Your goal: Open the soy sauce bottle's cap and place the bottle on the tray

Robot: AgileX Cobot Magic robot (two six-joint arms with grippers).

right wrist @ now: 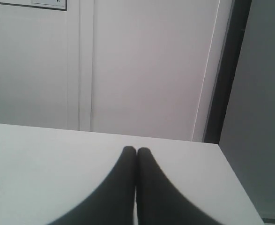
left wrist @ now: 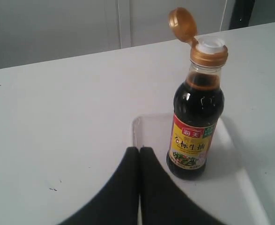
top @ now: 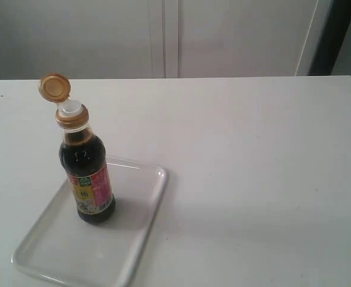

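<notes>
The soy sauce bottle stands upright on the white tray at the front left of the table. Its orange-gold cap is flipped back on its hinge, baring the white spout. My left gripper is shut with nothing in it, a short way back from the bottle, over the tray's rim. My right gripper is shut and holds nothing, above bare table. Neither gripper shows in the exterior view.
The white table reaches back to a pale wall with panel seams. A dark vertical strip stands at the back right. The table's right edge shows in the right wrist view.
</notes>
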